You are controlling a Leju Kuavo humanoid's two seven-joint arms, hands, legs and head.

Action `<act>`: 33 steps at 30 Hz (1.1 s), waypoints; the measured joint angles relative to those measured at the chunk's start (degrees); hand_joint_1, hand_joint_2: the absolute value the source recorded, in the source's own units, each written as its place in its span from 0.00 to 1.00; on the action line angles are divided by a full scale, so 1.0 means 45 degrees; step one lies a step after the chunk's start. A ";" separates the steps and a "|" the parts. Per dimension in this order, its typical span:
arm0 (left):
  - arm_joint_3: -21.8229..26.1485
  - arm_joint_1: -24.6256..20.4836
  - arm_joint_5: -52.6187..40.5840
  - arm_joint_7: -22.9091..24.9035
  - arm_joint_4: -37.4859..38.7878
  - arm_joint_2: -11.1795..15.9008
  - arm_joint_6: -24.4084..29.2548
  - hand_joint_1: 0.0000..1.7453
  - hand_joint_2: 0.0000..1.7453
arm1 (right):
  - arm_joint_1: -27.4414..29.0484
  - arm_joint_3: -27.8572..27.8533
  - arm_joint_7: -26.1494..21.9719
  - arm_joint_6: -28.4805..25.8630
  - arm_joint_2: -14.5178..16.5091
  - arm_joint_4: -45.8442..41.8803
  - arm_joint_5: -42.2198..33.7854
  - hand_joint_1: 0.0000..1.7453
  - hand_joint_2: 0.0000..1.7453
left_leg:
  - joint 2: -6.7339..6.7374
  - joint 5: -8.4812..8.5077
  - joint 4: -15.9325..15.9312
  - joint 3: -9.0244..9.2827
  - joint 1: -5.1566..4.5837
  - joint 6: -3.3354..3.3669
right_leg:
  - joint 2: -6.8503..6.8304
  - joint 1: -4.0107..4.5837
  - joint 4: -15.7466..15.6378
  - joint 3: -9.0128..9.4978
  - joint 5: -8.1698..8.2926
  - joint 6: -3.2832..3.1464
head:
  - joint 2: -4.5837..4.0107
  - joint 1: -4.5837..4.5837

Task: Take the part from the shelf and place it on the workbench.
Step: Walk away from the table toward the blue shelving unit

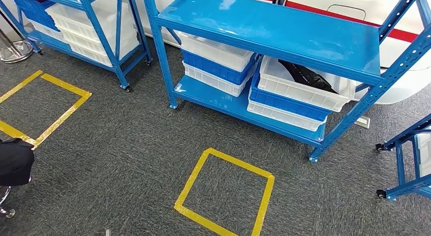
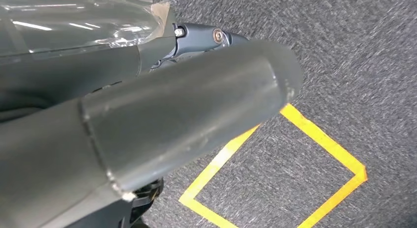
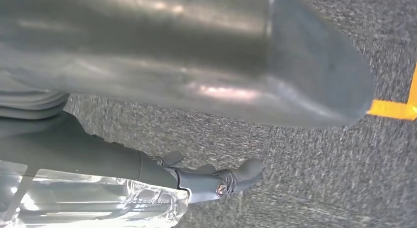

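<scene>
A long black part [image 1: 306, 76] lies in a white bin [image 1: 300, 91] on the lower level of the blue shelf [image 1: 274, 27] ahead of me, at its right side. This bin tops a stack with a blue bin and another white one under it. My left hand [image 2: 187, 105] hangs over the grey carpet above a yellow tape square, its thick thumb and a dark finger [image 2: 211, 39] stretched out, holding nothing. My right hand [image 3: 221, 56] also hangs over the carpet, thumb and one finger [image 3: 221, 181] extended, with nothing in it. Both hands are far from the shelf.
A second blue shelf [image 1: 96, 22] with white bins stands at the back left, and a third [image 1: 406, 165] on castors at the right edge. Yellow tape squares [image 1: 223, 190] [image 1: 48, 106] mark the carpet. A black object [image 1: 15, 162] sits at the left edge.
</scene>
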 joint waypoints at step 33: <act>-0.0001 0.0015 0.0109 0.0045 0.0000 0.0004 0.0227 0.00 0.00 | 0.0029 -0.0084 -0.0072 0.0390 0.0023 0.0015 0.0005 0.00 0.00 | 0.0084 -0.0963 -0.0135 0.1154 -0.0017 -0.0511 | -0.0131 -0.0089 -0.3617 0.0936 0.2382 -0.0204 | 0.0000 0.0005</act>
